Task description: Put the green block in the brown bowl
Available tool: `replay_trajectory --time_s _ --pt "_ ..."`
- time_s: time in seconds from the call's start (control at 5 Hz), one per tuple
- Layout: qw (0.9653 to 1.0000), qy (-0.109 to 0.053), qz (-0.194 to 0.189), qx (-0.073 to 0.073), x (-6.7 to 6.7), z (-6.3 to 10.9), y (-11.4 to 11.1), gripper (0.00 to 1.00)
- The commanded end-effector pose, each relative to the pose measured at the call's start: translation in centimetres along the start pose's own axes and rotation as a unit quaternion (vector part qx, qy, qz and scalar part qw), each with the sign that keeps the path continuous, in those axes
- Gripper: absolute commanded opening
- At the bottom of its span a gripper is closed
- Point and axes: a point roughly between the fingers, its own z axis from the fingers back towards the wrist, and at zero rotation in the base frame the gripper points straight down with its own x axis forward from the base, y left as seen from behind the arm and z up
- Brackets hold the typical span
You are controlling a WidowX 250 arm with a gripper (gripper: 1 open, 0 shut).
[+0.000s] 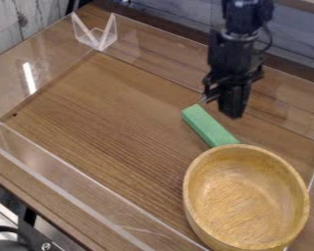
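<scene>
The green block [211,125] lies flat on the wooden tabletop [107,113], slanted, with its near end just beside the far rim of the brown bowl [245,200]. Nothing grips it. The gripper [228,102] is only slightly soft, and its outline and fingers are plain to see. Two prongs do show, spread apart, with tabletop visible between them and no object pinched there. They hang behind the block, close to its far end in the view; whether they touch it cannot be told. The upper part of the arm is cut off by the top edge.

No writing can be read on the block or the bowl.

The bowl is large and round, its inside facing the camera, and its contents are only pale wood. Past the table's far left side, a clear, angular object [97,33] stands near the corner, too washed out to identify. Dark cable [9,231] curls at the lower left, partly cut off by the frame. Grey ribbed material [19,18] fills the upper left corner. The gripper and arm cover part of the table's far side behind the block.
</scene>
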Motion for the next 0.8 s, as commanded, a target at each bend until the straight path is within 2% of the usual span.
replay_trajectory --time_s 0.0,0.2,0.6 --pt "0.9989 -0.008 0.001 -0.046 -0.4 3.4 -1.2 0.00" --pt "0.9980 -0.007 0.037 -0.051 -0.5 2.0 -2.0 0.00" --pt "0.9939 -0.010 0.091 -0.061 -0.3 -0.8 -3.2 0.00"
